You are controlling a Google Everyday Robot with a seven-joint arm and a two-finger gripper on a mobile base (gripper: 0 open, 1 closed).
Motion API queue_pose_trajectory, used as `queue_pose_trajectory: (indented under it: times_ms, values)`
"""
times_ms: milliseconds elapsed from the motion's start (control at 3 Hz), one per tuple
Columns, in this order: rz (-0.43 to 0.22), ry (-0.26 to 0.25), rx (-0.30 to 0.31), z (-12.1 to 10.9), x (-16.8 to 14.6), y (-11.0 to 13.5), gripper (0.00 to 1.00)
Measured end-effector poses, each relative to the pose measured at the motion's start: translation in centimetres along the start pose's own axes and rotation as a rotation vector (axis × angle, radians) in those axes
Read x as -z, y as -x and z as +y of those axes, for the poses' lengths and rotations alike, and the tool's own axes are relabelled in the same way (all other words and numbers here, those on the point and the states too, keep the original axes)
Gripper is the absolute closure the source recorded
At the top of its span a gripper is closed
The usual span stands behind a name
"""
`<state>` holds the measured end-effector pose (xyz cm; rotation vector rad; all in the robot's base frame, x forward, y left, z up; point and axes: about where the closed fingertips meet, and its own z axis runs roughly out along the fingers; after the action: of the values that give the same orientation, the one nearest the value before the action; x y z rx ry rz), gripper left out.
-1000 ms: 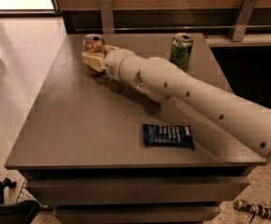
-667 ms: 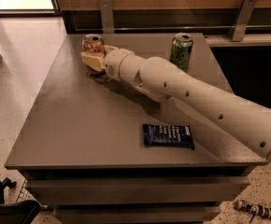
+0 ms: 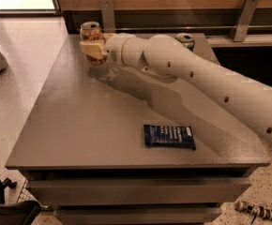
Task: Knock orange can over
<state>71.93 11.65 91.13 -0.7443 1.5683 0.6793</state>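
In the camera view, the hand (image 3: 94, 50) is gripping the upright orange can (image 3: 90, 30) over the table's (image 3: 79, 125) far left corner. It is clenched. A further lift is looking due next. Table edges are lying just behind the can, so the open room is lying nearer the camera.

The grey table (image 3: 79, 125) carries two things. The end effector (image 3: 94, 50) sits low over its far left corner, and the orange can (image 3: 90, 30) is held upright in its fingers, off the table. A green can (image 3: 186, 40) stands to the end effector's right by the far edge, mostly behind the arm (image 3: 211, 78). A dark blue packet (image 3: 169, 136) lies flat well nearer the front, also rightward
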Motion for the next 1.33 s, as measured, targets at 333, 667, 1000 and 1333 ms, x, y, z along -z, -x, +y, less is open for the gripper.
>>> queue_pose_trajectory:
  times_ms: [333, 667, 1000, 1333]
  values:
    - [0.099, 0.043, 0.055, -1.7, 1.1, 4.0, 1.0]
    - [0.209, 0.076, 0.07, -3.2, 2.2, 4.7, 1.0]
    - [0.334, 0.138, 0.074, -2.6, 3.1, 3.7, 1.0]
    - [0.472, 0.182, 0.085, -0.9, 4.0, 2.3, 1.0]
